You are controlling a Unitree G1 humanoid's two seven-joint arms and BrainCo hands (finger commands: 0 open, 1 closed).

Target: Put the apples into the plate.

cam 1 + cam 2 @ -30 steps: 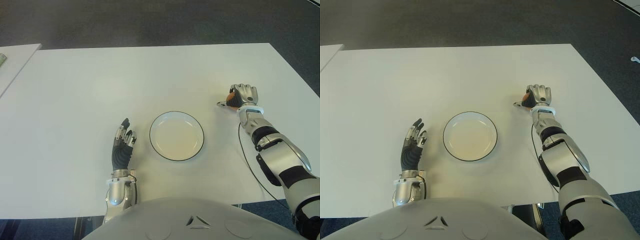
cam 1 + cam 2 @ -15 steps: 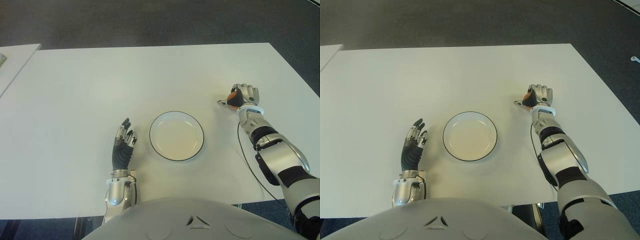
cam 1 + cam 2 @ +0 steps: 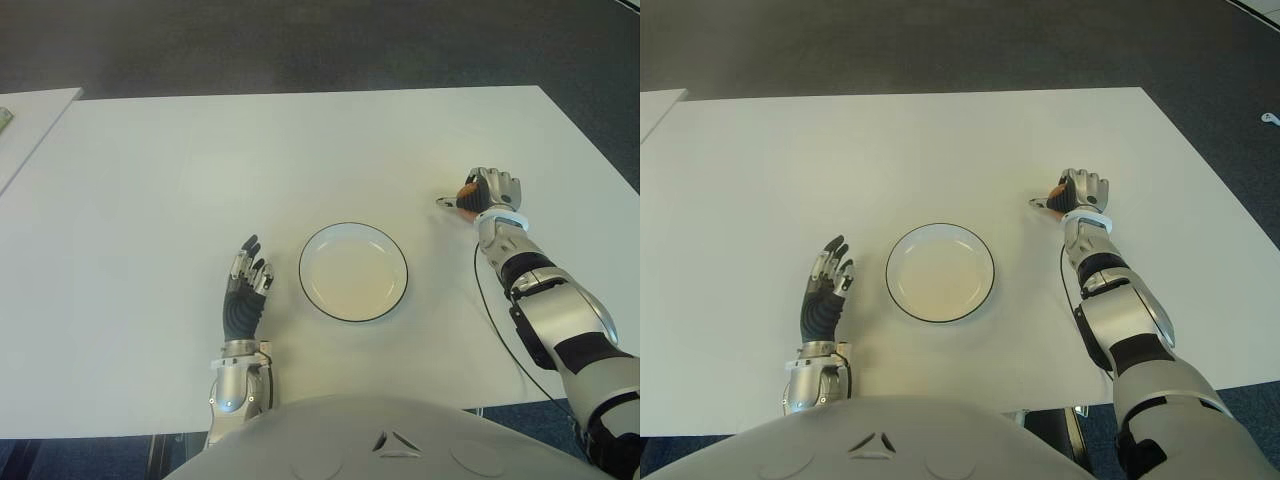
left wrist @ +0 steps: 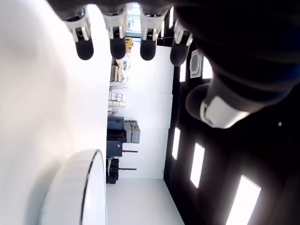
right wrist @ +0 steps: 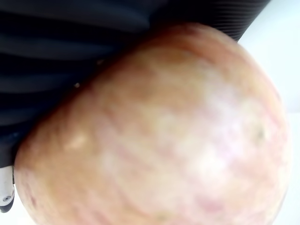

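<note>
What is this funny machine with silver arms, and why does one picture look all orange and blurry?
It is a robot shaped like a person. Two pictures come from cameras in its head, looking down at a white table. Two more come from cameras on its wrists. In the middle lies an empty plate. The right hand is curled around an apple, and its wrist camera sits so close that the apple fills that picture. The left hand shows left of the plate, fingers open, holding nothing.

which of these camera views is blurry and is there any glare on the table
Right wrist view: the apple fills the picture, soft and out of focus. Left wrist view: the table is washed-out white. Eye views: evenly lit, plate sharp, no harsh glare.
</note>
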